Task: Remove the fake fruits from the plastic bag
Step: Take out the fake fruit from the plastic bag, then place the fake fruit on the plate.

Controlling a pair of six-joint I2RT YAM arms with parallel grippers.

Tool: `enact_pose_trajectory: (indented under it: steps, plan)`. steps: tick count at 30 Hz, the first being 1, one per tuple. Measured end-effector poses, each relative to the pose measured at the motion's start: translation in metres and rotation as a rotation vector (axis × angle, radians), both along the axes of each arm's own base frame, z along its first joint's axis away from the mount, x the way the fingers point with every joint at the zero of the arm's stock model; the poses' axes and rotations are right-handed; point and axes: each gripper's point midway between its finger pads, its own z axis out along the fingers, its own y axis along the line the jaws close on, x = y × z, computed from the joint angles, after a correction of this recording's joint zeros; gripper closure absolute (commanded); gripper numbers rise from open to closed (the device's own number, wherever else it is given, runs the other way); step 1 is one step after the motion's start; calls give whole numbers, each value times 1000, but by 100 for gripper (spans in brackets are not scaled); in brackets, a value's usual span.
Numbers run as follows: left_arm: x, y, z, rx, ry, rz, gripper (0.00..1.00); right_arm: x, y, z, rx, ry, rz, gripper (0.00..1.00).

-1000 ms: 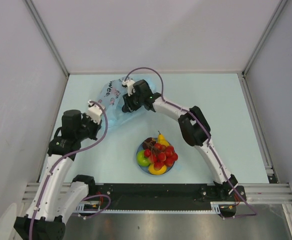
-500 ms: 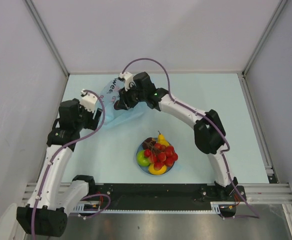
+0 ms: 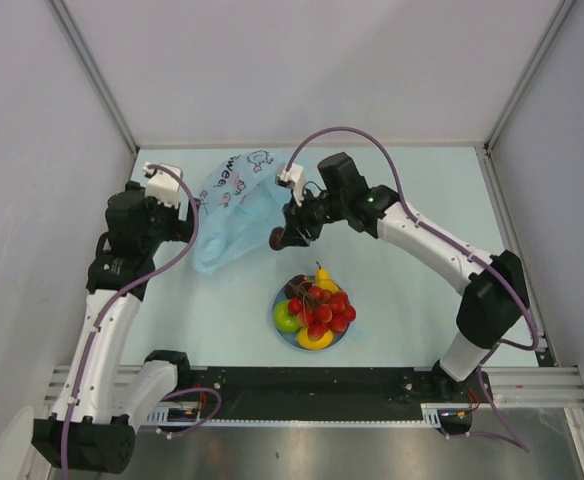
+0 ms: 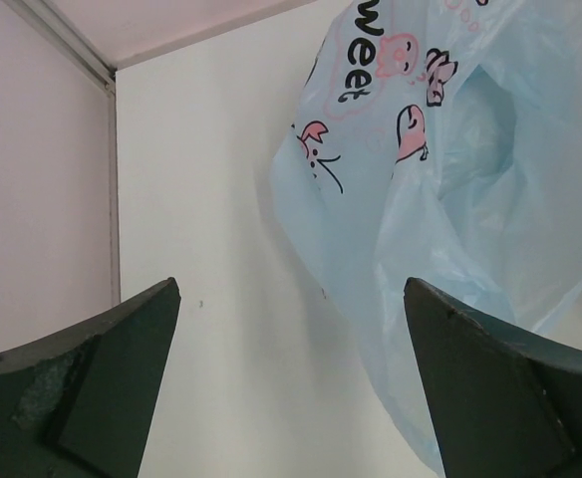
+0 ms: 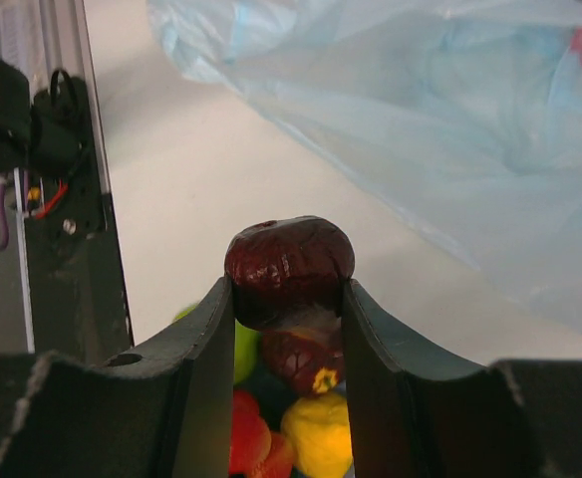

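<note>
Pale-blue table (image 3: 422, 200) carries the plastic bag (image 3: 234, 210), its long axis running far-to-near, beside my wide-spread left gripper (image 4: 291, 299). My right gripper (image 3: 280, 237) pinches the dark red fruit (image 5: 289, 261) crosswise, between bag and plate (image 3: 281, 331).
</note>
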Motion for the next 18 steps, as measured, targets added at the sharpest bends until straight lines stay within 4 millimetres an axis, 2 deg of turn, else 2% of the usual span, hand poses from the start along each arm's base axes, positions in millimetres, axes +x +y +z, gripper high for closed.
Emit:
enact_pose_trajectory:
  steps: [7, 11, 18]
  plan:
    - [-3, -11, 4, -39, -11, -52, 0, 7, -24, -67, -127, 134, 65, 95]
    - [-5, -13, 7, -43, -22, -61, 0, -4, -30, -98, -193, 212, 162, 94]
    - [-6, -12, 7, -47, -25, -62, 0, -21, -35, -102, -227, 278, 286, 94]
